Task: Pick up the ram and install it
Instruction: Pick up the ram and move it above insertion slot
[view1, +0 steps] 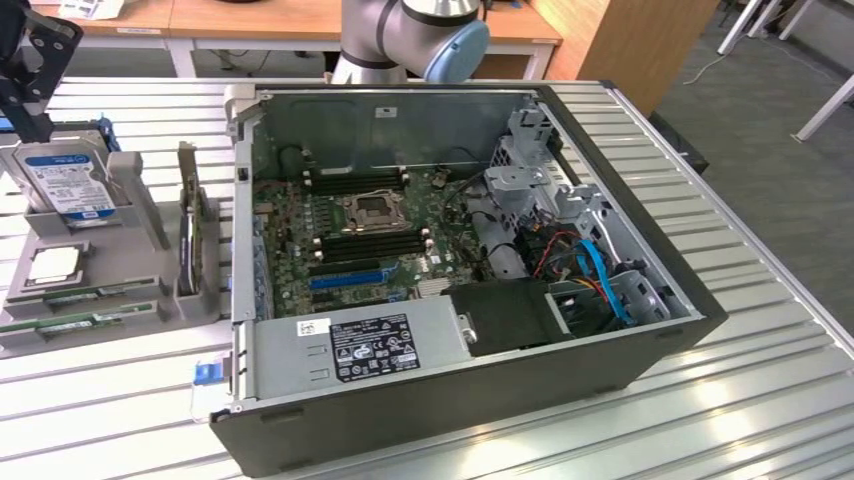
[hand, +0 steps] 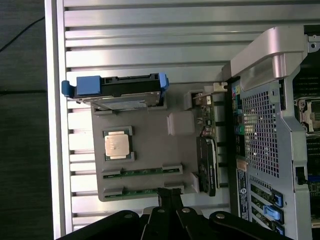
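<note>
Hovering over the grey tray (hand: 150, 145), the gripper (hand: 170, 194) had its fingers pressed together on nothing. The nearer ram (hand: 142, 190) stood edge-up just beneath its tips (a second stick (hand: 142, 172) lay beyond). A clean pick, I judged, needed the jaws squared across that thin edge.

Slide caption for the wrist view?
Shut gripper hovers over gray tray holding two ram sticks, beside the open computer case.

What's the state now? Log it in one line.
gripper: shut, holding nothing, over holder near ram | ram: both sticks in gray holder | computer case: open
</note>
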